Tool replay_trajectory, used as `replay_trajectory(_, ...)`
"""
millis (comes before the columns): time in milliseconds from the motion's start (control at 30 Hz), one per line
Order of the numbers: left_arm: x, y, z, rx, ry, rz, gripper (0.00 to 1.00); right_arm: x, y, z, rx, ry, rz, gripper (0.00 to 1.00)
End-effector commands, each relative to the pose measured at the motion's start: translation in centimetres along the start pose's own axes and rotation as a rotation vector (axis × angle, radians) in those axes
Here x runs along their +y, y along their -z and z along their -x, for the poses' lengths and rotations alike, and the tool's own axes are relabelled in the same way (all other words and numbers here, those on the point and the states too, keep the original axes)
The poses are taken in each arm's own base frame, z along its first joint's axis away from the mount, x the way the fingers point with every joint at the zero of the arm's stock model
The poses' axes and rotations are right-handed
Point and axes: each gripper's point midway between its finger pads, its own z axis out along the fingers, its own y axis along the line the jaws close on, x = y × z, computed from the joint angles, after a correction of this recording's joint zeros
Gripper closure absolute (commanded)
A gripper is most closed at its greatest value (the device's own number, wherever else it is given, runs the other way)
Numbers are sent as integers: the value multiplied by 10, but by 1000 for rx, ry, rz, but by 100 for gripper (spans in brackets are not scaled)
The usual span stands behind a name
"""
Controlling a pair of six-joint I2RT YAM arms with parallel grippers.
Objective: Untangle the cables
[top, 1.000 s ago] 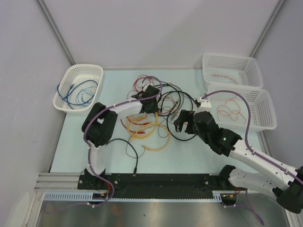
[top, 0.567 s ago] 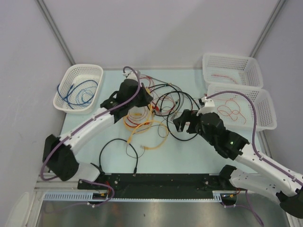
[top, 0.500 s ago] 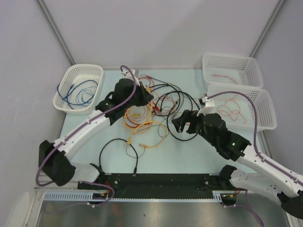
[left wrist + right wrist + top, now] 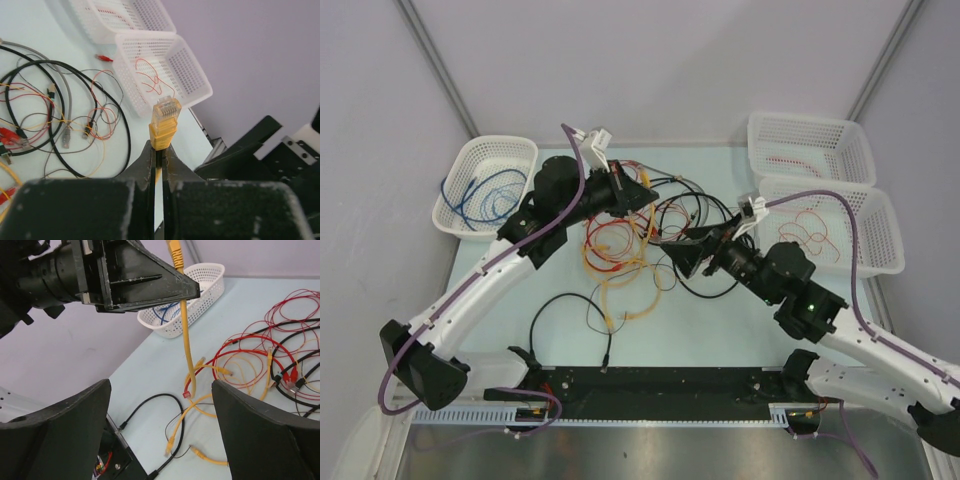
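- The left gripper is clamped tight on the plug end of a yellow cable, held up above the table.
- The right gripper is spread wide and holds nothing, at 5 o'clock from the left one in the top view.
- The other cables lie tangled at mid-table, and the yellow cable hangs down into them.

A robotics lab cell: bare grey partition walls, pale table, white sorting baskets.
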Motion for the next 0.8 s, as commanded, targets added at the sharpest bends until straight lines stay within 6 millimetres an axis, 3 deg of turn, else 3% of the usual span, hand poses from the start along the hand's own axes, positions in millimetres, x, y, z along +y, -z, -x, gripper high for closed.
replay_trajectory(0, -37, 12, 17, -33, 13, -138, 100, 13, -26, 1, -44, 29, 62, 16)
replay_trajectory(33, -39, 13, 18, -34, 15, -141, 100, 11, -30, -2, -41, 31, 55, 21)
replay_trajectory(267, -50, 19, 14, -21, 48, -187, 100, -14, -58, -14, -53, 41, -48, 33)
replay_trajectory(333, -53, 20, 11, -13, 53, -197, 100, -24, -64, -18, -48, 35, -80, 43)
replay_trajectory(467, -52, 22, 6, -8, 49, -193, 100, -23, -68, -19, -49, 16, -62, 65)
replay_trajectory(500, -50, 23, 3, -4, 50, -187, 100, -24, -68, -18, -52, 16, -64, 78)
replay_trajectory(600, -45, 24, -1, -5, 57, -172, 100, -29, -63, -8, -77, 18, -92, 100)
replay_trajectory(633, -43, 25, -1, -8, 56, -169, 100, -31, -60, -3, -86, 15, -99, 100)
replay_trajectory(667, -39, 25, -1, -19, 49, -147, 95, -34, -52, 8, -107, 12, -114, 100)
replay_trajectory(700, -36, 28, 1, -34, 39, -127, 81, -36, -47, 14, -118, 14, -120, 100)
replay_trajectory(733, -24, 31, -2, -29, 44, -62, 50, -36, -42, 25, -139, 17, -131, 100)
replay_trajectory(767, -16, 34, 2, -49, 30, -14, 34, -51, -35, 27, -124, 24, -188, 100)
